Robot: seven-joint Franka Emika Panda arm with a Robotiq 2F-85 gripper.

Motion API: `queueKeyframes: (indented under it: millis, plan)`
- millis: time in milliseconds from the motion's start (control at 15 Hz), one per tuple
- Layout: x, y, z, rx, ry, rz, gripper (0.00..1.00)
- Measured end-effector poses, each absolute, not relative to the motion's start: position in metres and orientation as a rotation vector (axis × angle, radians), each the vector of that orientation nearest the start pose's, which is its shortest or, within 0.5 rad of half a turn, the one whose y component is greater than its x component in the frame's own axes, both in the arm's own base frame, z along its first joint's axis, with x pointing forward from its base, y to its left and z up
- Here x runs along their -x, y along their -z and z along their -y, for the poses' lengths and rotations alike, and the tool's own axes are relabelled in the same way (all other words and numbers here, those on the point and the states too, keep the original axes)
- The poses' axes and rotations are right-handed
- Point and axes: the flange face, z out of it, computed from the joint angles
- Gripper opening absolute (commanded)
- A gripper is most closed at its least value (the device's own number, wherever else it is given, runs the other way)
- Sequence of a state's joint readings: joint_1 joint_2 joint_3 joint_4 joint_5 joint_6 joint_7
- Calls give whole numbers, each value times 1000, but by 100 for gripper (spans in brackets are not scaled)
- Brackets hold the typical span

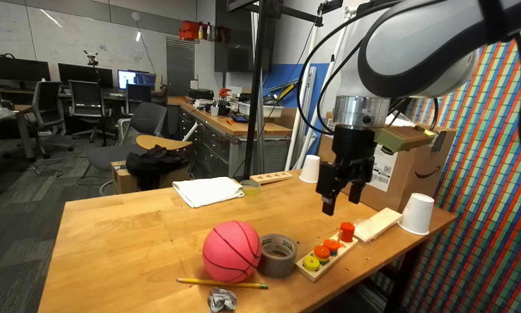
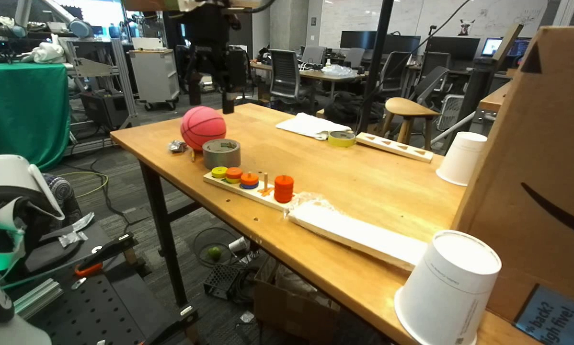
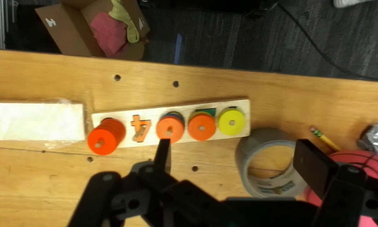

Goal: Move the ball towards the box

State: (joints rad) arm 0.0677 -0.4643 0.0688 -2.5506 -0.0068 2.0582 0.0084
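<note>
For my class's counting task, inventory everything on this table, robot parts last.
Box: 1, brown, at table end
Cups: 2, white, inverted beside box
Flat board: 1, pale, beside one cup
Peg board: 1, pale, beside flat board
Rings: count unclear, mixed colours, on peg board
Ball: 1, pink, toward table's other end
Wide tape: 1, grey, beside ball
Pencil: 1, yellow, beside ball
Foil: 1, silver, near pencil
Holed board: 1, pale, near other cup
Narrow tape: 1, yellow, beside holed board
Cloth: 1, white, beside narrow tape
Gripper: 1, black, above table
Arm: 1, grey and black, above gripper
</note>
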Motion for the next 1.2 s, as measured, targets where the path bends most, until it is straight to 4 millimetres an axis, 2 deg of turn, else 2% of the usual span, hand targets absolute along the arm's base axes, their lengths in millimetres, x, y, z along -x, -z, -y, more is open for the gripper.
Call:
queueKeyframes:
  millis: [400,667,933,1200]
  plan:
    - [-330,-437,-186,3117,112,463,100]
    - [-303,-429,-256,3066,164,671,100]
    - [-299,-414,-313,2996,186,844,100]
    - [-321,-395,-344,2941,140,919,100]
